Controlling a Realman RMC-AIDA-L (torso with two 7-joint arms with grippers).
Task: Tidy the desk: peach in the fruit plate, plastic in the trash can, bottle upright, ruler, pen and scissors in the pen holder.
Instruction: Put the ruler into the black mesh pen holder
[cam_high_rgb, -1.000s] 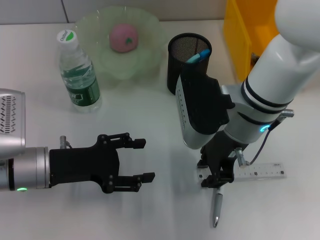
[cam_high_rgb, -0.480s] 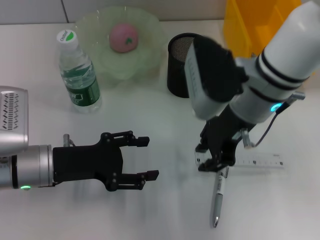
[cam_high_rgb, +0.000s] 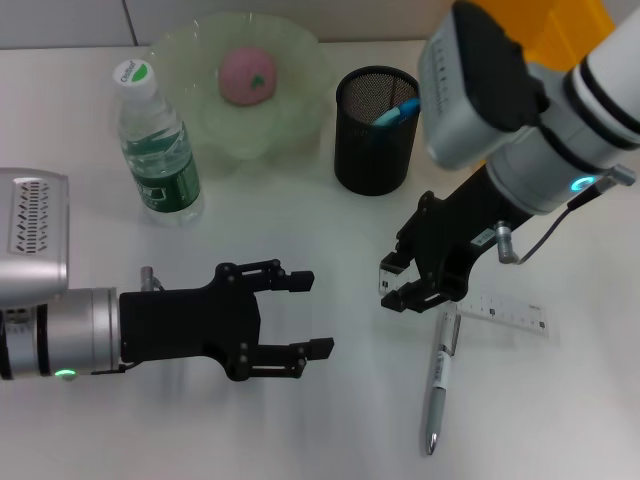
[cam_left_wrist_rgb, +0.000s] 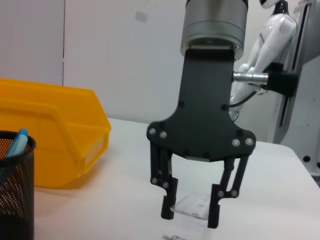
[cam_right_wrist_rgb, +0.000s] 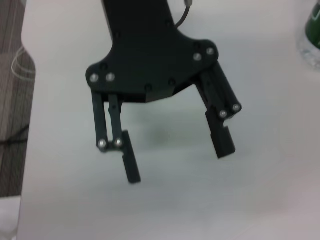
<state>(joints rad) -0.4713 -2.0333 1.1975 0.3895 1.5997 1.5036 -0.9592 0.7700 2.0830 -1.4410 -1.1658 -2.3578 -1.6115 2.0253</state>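
My right gripper (cam_high_rgb: 392, 285) holds the near end of the clear ruler (cam_high_rgb: 505, 316). In the left wrist view the right gripper (cam_left_wrist_rgb: 190, 218) has a finger on each side of the ruler (cam_left_wrist_rgb: 195, 202). The grey pen (cam_high_rgb: 438, 385) lies on the table just in front of the ruler. My left gripper (cam_high_rgb: 315, 315) is open and empty at front centre, seen as the left gripper (cam_right_wrist_rgb: 179, 165) in the right wrist view. The pink peach (cam_high_rgb: 247, 75) sits in the green fruit plate (cam_high_rgb: 300, 120). The bottle (cam_high_rgb: 155, 150) stands upright. The black mesh pen holder (cam_high_rgb: 375, 135) holds a blue item. Scissors and plastic are out of view.
A yellow bin (cam_high_rgb: 480, 60) stands at the back right behind the right arm, also seen as the yellow bin (cam_left_wrist_rgb: 50, 145) beside the pen holder (cam_left_wrist_rgb: 12, 190). Bare white table lies between the two grippers.
My right arm has swung up and back, and its gripper now sits farther from the pen. The ruler has shifted and turned slightly. My left gripper has crept a little to the right.
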